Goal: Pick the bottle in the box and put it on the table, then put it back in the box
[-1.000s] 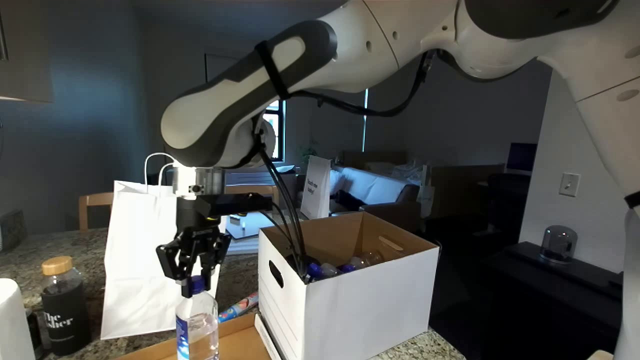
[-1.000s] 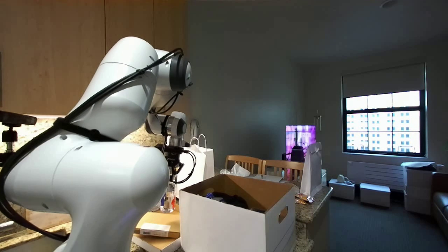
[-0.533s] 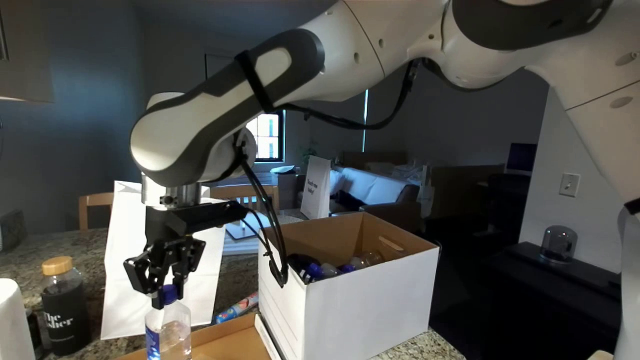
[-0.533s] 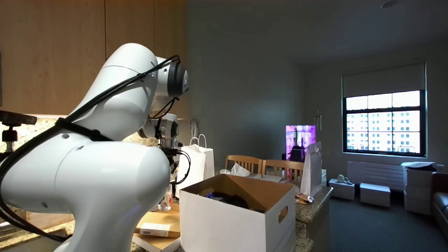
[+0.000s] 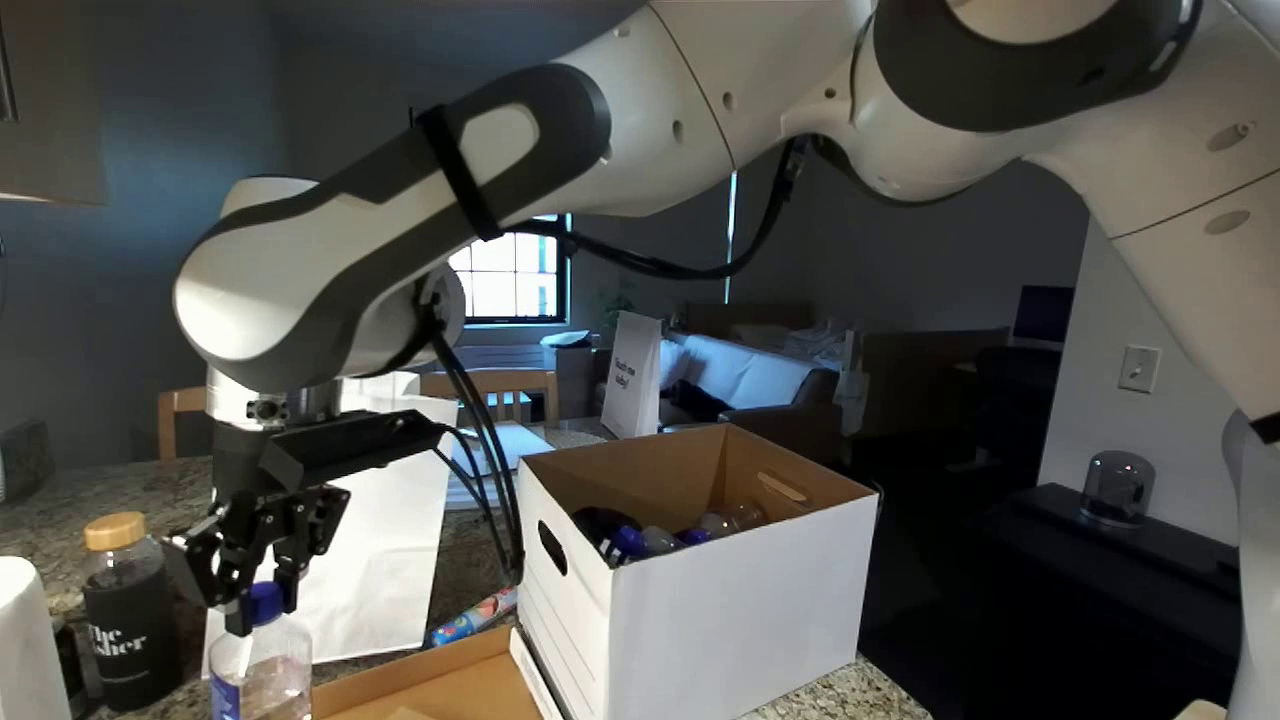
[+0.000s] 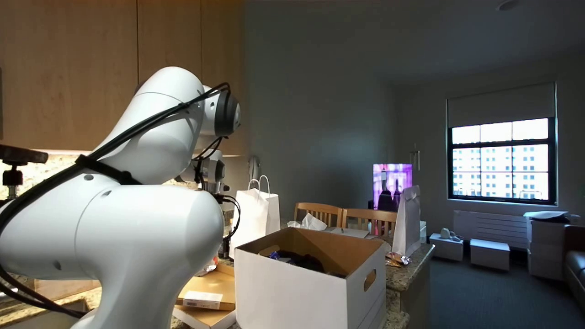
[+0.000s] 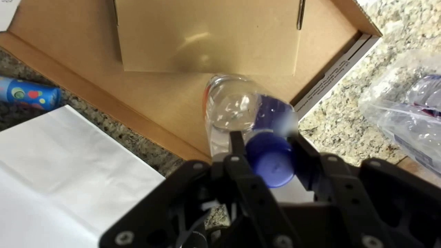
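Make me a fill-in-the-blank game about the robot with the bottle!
1. The end effector grips the bottle by its cap, coloured ____.
2. The box is white outside and ____ inside.
3. The hand-hole in the box's side is shaped like an ____.
4. The paper bag with handles is coloured ____.

Missing words: blue; brown; oval; white.

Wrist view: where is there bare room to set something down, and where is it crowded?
Bare: cardboard tray between its lower-left wall and the brown carton; granite counter between the tray's printed edge and clear plastic. Crowded: lower left and centre: gripper, bottle, white paper bag.
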